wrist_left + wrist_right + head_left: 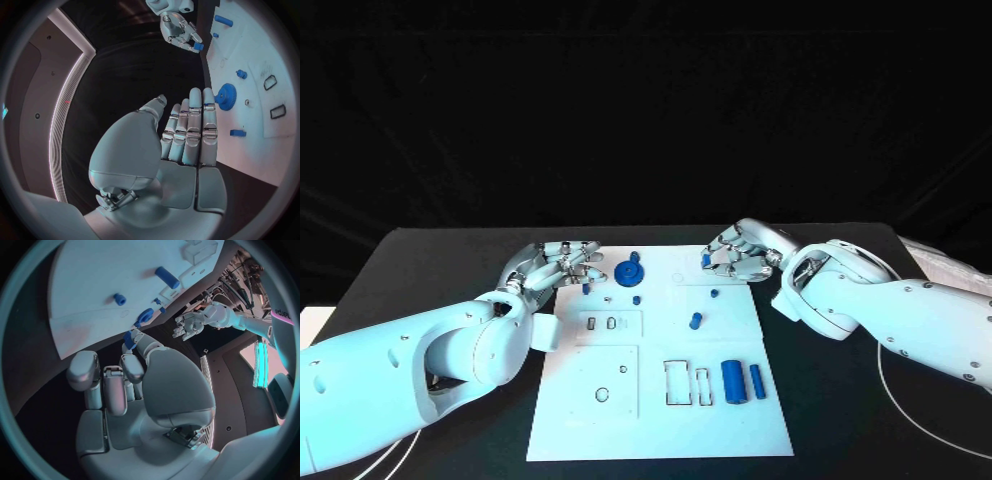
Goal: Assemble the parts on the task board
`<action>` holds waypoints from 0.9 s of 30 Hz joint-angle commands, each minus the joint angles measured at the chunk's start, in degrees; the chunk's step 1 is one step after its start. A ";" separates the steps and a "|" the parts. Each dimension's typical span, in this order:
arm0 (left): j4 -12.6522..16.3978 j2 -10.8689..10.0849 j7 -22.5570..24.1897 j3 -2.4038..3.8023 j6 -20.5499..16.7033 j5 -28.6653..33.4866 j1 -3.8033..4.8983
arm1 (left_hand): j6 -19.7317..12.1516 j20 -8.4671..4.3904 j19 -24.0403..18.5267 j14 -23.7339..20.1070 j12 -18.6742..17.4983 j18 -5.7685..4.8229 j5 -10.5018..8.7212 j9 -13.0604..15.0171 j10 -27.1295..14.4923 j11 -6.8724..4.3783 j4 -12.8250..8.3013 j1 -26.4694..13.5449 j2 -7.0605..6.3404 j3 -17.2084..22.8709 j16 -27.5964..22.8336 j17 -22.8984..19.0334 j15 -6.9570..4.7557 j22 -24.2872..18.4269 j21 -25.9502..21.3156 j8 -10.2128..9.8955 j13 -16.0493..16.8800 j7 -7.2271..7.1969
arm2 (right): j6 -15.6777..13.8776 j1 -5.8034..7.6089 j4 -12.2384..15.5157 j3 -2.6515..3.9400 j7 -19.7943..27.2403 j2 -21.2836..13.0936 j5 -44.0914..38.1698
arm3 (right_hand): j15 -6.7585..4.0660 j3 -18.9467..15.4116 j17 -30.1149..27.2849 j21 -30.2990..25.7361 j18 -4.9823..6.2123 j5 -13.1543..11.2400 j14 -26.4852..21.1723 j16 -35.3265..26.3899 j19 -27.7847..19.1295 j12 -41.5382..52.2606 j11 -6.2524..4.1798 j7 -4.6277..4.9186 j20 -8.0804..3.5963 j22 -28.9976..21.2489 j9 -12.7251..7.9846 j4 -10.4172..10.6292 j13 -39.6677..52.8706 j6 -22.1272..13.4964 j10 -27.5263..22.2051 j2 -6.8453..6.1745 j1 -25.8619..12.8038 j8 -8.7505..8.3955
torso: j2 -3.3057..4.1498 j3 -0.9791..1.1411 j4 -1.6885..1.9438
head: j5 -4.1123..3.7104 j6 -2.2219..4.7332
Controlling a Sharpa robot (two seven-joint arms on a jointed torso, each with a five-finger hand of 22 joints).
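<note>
The white task board [661,410] lies in the middle of the table. A blue gear [630,272] stands near its far edge, with small blue pegs [695,320] nearer the middle. Two blue cylinders [733,381] lie at its near right. My left hand [564,265] hovers at the board's far left corner, next to the gear [225,95], fingers straight and holding nothing. My right hand [740,253] is over the far right corner. It pinches a small blue part [129,339] between thumb and fingertip; the left wrist view also shows that part [198,46].
Several outlined slots [678,381] and small holes mark the board's near half. A white block [544,332] by the board's left edge is part of my left wrist. A white cable [906,400] runs on the table under my right arm.
</note>
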 commanded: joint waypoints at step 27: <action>-2.53 1.19 0.78 0.03 1.48 1.36 0.02 | 0.09 0.06 -0.50 -0.44 -0.31 0.80 -0.30 0.06 -0.01 0.33 -0.35 0.30 0.11 0.34 -0.34 -0.08 -0.10 -0.09 -0.27 -0.19 -0.09 0.24 | 1.60 -5.31 2.15 -1.77 -11.73 13.59 -15.47 | -0.47 0.90 6.00 -0.34 -0.30 -0.13 4.15 -0.28 -0.27 -2.77 -0.45 -0.19 -0.50 -1.08 0.29 -0.32 -1.84 0.70 -1.48 0.24 -0.84 0.16 | -1.24 -0.77 0.43 | 2.05 -2.76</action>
